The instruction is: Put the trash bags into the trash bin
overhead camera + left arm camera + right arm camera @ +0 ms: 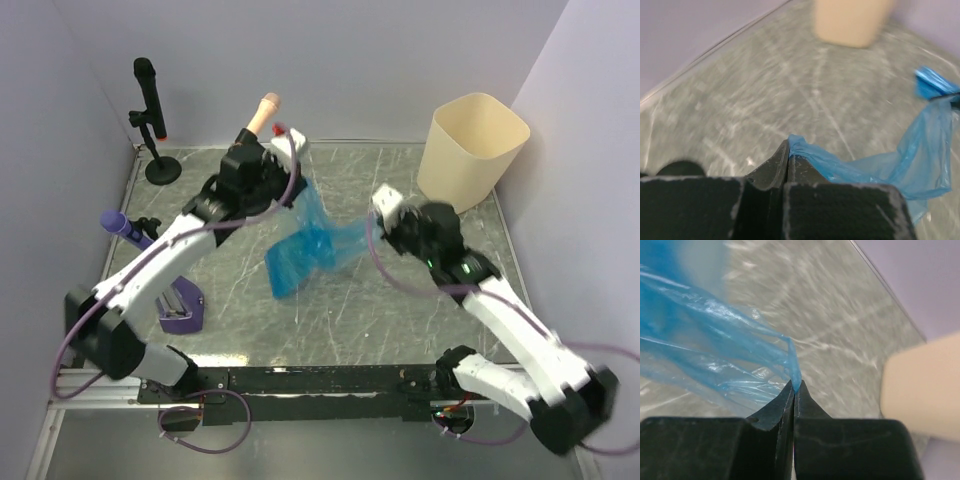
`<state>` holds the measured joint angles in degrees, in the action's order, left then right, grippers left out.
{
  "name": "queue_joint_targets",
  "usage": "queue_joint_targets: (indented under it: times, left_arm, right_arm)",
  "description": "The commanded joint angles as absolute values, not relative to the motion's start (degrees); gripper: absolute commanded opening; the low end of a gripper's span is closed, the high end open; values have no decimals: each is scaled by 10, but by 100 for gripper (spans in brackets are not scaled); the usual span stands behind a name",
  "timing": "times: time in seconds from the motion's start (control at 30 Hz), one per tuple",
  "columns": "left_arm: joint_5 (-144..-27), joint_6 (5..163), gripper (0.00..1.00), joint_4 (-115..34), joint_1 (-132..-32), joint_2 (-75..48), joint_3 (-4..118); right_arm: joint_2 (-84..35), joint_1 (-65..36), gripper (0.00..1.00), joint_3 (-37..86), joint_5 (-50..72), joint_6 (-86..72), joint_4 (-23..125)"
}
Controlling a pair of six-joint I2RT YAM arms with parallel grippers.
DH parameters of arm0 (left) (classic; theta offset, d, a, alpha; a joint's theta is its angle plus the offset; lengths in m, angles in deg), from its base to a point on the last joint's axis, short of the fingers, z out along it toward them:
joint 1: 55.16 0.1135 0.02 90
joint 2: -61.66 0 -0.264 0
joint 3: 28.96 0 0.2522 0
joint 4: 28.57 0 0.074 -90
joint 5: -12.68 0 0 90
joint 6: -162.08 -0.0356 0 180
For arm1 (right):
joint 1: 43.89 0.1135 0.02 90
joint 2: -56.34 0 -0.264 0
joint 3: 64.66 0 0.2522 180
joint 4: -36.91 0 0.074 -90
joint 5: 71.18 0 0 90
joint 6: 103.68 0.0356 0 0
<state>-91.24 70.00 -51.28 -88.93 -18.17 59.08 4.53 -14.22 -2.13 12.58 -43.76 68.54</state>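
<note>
A translucent blue trash bag [310,243] hangs stretched between my two grippers above the table's middle. My left gripper [298,158] is shut on one edge of the bag [850,162], its jaws pressed together on the film. My right gripper [382,207] is shut on the other edge of the bag [730,355], with a blue tip sticking up between the jaws. The cream-beige trash bin [470,150] stands upright at the back right. It shows blurred at the top of the left wrist view [852,22] and at the right of the right wrist view [925,395].
A black microphone on a round stand [150,115] is at the back left. A purple-tipped microphone [125,226] and a purple block [182,308] sit at the left. A pink-tipped handle [262,112] rises behind the left gripper. Lilac walls [590,150] close in the table.
</note>
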Motion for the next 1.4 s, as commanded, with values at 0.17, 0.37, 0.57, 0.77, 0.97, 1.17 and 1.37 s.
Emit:
queue_joint_targets:
  times: [0.17, 0.37, 0.57, 0.77, 0.97, 1.17, 1.37]
  left_arm:
    - [-742, 844, 1, -707, -785, -515, 1223]
    - [-838, 729, 1, -23, -805, -352, 1026]
    - [-824, 354, 1, 289, -922, -411, 978]
    - [-1230, -175, 1, -490, -875, -102, 372]
    - [-1142, 301, 1, -246, -910, 19, 261]
    - [-1049, 583, 1, -392, -914, -67, 408]
    - [-860, 843, 1, -548, -874, -187, 589]
  right_arm:
    - [-287, -241, 0, 474, 256, -393, 607]
    - [-225, -168, 0, 496, 60, -519, 198]
    - [-267, -134, 0, 419, 92, -716, 85]
    - [-10, -129, 0, -69, 61, -751, 473]
    - [341, -73, 0, -262, -77, -782, 624]
    - [208, -73, 0, -122, 36, -595, 648]
    - [30, -111, 0, 9, 199, -459, 625]
